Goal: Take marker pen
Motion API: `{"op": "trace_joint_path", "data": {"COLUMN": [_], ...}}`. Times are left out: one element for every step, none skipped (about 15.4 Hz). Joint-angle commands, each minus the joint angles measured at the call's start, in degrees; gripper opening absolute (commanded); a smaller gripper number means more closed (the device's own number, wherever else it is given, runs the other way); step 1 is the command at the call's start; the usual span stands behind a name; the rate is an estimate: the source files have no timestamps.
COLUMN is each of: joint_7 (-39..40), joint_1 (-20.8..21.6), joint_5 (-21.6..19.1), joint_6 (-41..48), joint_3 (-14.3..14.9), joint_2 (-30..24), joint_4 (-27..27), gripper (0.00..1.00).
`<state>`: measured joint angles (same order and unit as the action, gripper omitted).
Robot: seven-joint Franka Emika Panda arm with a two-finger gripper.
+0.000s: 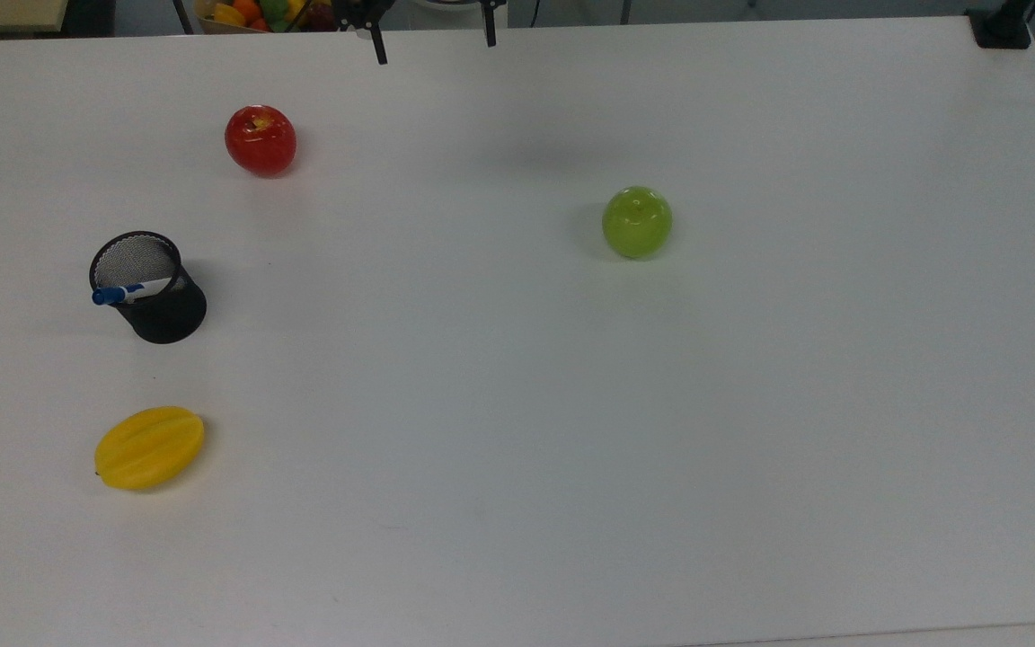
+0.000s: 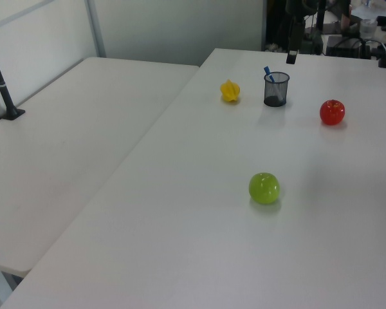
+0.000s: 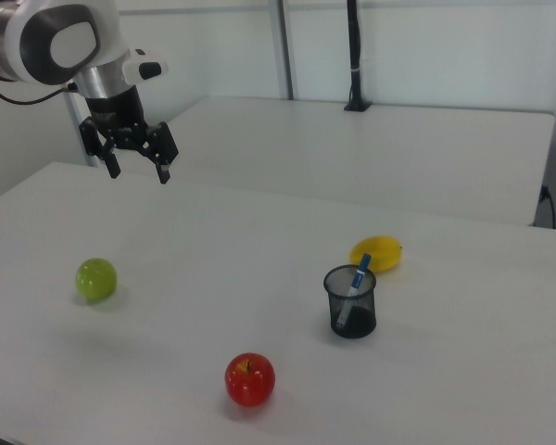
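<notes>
The marker pen (image 1: 128, 291) is white with a blue cap and stands tilted in a black mesh cup (image 1: 158, 301) at the top view's left; its blue cap sticks out over the rim. The pen (image 3: 358, 279) leans in the cup (image 3: 351, 302) in the right view too, and it (image 2: 267, 73) pokes out of the cup (image 2: 276, 89) in the left view. My gripper (image 3: 139, 170) hangs open and empty high above the table, far from the cup. Its two fingertips (image 1: 381, 52) show at the top view's upper edge.
A red apple (image 1: 260, 140), a green apple (image 1: 636, 222) and a yellow starfruit (image 1: 149, 447) lie apart on the white table (image 1: 571, 404). A second table (image 2: 64, 148) adjoins it. A black post base (image 1: 1001, 27) sits at the top view's upper right corner.
</notes>
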<state>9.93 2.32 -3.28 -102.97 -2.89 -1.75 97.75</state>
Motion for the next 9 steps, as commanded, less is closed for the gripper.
{"op": "trace_joint_path", "data": {"joint_7": [0.6,0.6,0.5,0.7,0.7,0.6,0.3,0.2,0.2], "joint_1": [1.0,1.1,1.1,1.0,1.0,0.8,0.6,0.3,0.2], "joint_5": [0.0,0.0,0.0,0.0,0.0,-0.1,0.0,0.0,0.0], "joint_6": [1.0,1.2,1.3,1.5,2.0,2.2,2.8,3.2,3.0], "joint_3": [1.3,1.4,1.5,1.6,1.7,1.7,1.6,1.7,1.7], "joint_2": [-0.8,-0.9,-0.9,-0.9,-0.9,-0.9,-0.6,-0.2,0.3], "joint_4": [0.8,0.8,0.9,0.8,0.7,0.7,0.5,0.2,0.2], "gripper": [1.0,1.0,1.0,1.0,1.0,1.0,1.0,1.0,1.0]}}
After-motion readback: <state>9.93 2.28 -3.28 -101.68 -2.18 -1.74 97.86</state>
